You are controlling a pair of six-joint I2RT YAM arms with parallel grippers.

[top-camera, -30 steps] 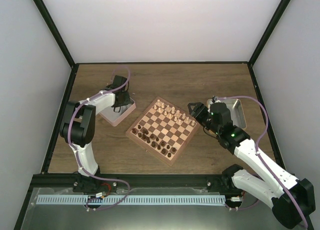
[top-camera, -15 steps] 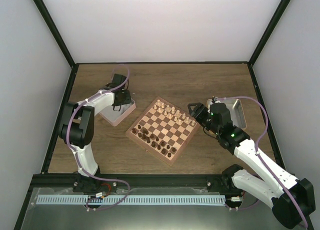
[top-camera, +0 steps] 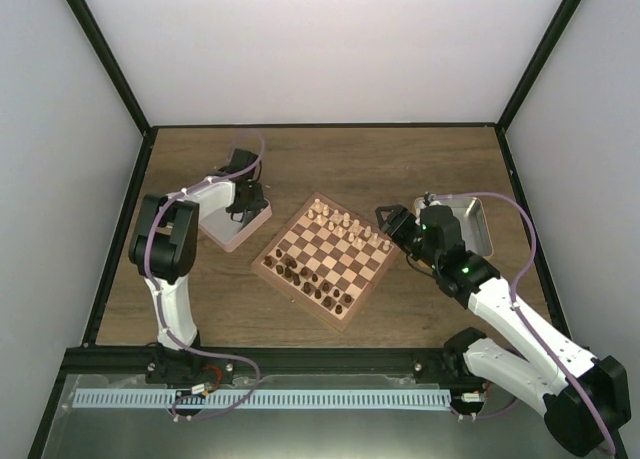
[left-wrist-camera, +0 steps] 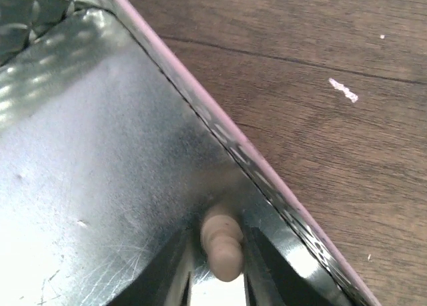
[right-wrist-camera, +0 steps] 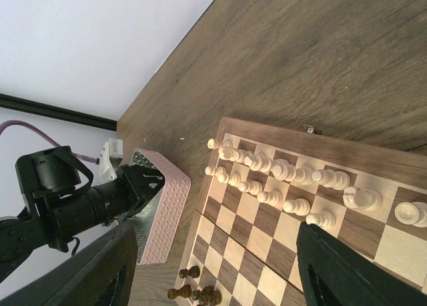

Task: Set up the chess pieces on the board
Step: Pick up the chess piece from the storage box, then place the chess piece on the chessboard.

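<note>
One piece (left-wrist-camera: 221, 249) is lying in the tray (left-wrist-camera: 100, 153) corner, so the left gripper (left-wrist-camera: 220, 227) is straddling it to lift, jaws narrow, grip uncertain. The right gripper (right-wrist-camera: 215, 233) is waiting, wide open and empty.

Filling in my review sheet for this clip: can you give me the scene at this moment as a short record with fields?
left hand: inside the pink-rimmed metal tray, fingers flanking a light chess piece; grip unconfirmed
right hand: open, empty, at the chessboard's right edge
chessboard: light pieces along the far rows, dark pieces along the near-left edge
silver tray: right of the board, beside the right arm
</note>
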